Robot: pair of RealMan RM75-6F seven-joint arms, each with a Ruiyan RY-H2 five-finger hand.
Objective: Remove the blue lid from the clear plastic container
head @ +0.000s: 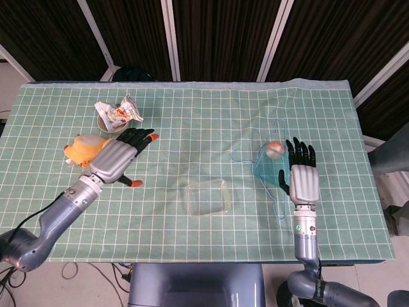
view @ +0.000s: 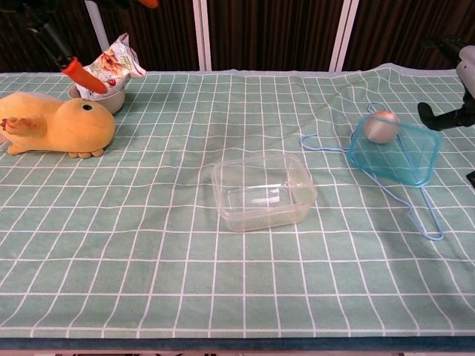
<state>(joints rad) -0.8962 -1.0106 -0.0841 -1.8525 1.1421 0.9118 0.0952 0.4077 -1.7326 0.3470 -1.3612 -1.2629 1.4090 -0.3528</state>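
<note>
right of the clear plastic container (head: 207,197), right hand (head: 301,179) has let go of the blue lid (head: 270,168); left hand (head: 118,158) released.

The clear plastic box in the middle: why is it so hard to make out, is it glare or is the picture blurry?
Neither: both views are sharp with even light. In the head view the clear container is see-through, so the green checked cloth shows through it. In the chest view only its rim and a small glint on its floor stand out. The tinted blue lid reads more easily.
</note>
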